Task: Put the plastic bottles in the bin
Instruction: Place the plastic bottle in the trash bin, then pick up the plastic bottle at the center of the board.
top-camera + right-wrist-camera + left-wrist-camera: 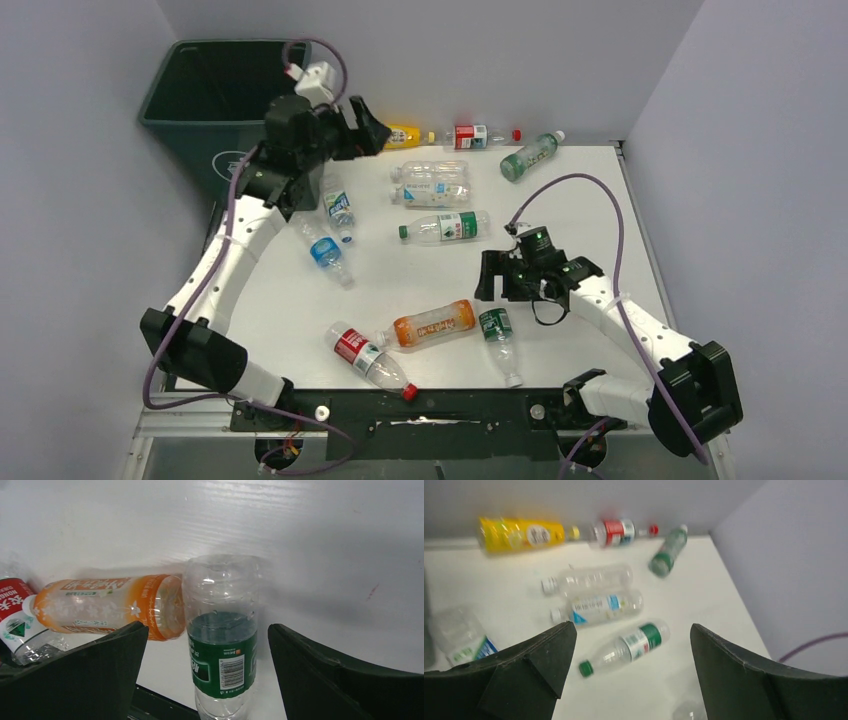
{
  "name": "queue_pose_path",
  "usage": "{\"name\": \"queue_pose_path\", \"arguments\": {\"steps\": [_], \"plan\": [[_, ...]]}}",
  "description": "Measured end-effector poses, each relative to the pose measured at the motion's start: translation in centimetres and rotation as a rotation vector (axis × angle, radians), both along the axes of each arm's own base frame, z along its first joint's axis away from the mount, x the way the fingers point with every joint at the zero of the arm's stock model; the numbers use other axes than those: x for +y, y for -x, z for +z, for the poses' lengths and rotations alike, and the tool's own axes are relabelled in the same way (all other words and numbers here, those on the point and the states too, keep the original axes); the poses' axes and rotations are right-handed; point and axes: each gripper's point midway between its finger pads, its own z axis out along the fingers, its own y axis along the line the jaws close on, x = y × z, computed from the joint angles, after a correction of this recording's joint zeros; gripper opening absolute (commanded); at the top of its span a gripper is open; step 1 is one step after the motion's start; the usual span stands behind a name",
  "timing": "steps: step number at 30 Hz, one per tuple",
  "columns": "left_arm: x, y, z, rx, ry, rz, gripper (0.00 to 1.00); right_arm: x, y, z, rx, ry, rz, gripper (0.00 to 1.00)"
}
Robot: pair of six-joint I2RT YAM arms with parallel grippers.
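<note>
Worktop (pixel 430 280) white, faintly ribbed, with grey walls on three sides; the bin (pixel 190 100) stands off its far left corner. The plastic bottles (pixel 432 186) lie scattered on it. My left gripper (pixel 368 125) gapes empty beside the bin, and my right gripper (pixel 207 630) is spread astride a green-labelled bottle (pixel 222 650) bearing a barcode, its lettering unreadable

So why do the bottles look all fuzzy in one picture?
Left wrist view: smeared, the yellow bottle has soft edges; right wrist view: sharp, the green-label bottle shows its barcode, with glare streaks on the table; top external view: crisp and evenly lit.
</note>
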Motion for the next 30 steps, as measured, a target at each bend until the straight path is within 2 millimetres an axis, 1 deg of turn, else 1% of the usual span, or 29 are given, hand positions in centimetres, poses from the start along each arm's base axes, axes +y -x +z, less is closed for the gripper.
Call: {"name": "queue_pose_path", "arguments": {"steps": [3, 6, 7, 9, 11, 12, 14, 17, 20, 22, 24, 28, 30], "plan": [[-3.6, 2.0, -6.4, 0.123, -0.052, -0.083, 0.85, -0.4, 0.9, -1.5, 0.038, 0.01, -0.018, 0.94], [-5.9, 4.5, -12.3, 0.237, -0.108, -0.144, 0.85, -0.7, 1.8, -2.6, 0.064, 0.012, -0.041, 0.94], [-6.3, 5.6, -14.4, 0.279, -0.126, -0.163, 0.85, -0.8, 2.1, -2.9, 0.068, 0.011, -0.045, 0.94], [-6.4, 7.3, -17.0, 0.336, -0.144, -0.178, 0.85, -0.8, 2.5, -3.1, 0.072, 0.008, -0.052, 0.94], [-6.0, 8.8, -18.6, 0.375, -0.154, -0.184, 0.85, -0.8, 2.8, -3.4, 0.076, 0.007, -0.054, 0.94], [-5.8, 9.4, -18.8, 0.382, -0.155, -0.186, 0.86, -0.8, 2.9, -3.5, 0.078, 0.006, -0.057, 0.94], [-5.8, 10.3, -18.4, 0.374, -0.147, -0.192, 0.86, -0.7, 3.1, -3.8, 0.083, 0.005, -0.058, 0.94], [-6.4, 11.5, -16.6, 0.333, -0.124, -0.216, 0.85, -0.6, 3.3, -4.2, 0.09, 0.007, -0.056, 0.92], [-6.7, 12.5, -15.4, 0.304, -0.108, -0.235, 0.85, -0.2, 3.0, -4.9, 0.099, 0.015, -0.05, 0.85], [-6.6, 12.9, -15.3, 0.299, -0.105, -0.238, 0.86, 0.0, 2.9, -5.4, 0.106, 0.018, -0.045, 0.82], [-6.4, 13.2, -15.8, 0.308, -0.11, -0.237, 0.85, 0.1, 2.7, -6.0, 0.114, 0.023, -0.045, 0.79], [-6.1, 13.5, -16.4, 0.33, -0.124, -0.229, 0.86, 0.4, 2.3, -7.0, 0.127, 0.034, -0.041, 0.66], [-6.1, 13.4, -16.5, 0.33, -0.126, -0.226, 0.86, 0.5, 2.0, -7.2, 0.125, 0.032, -0.039, 0.62]]}}
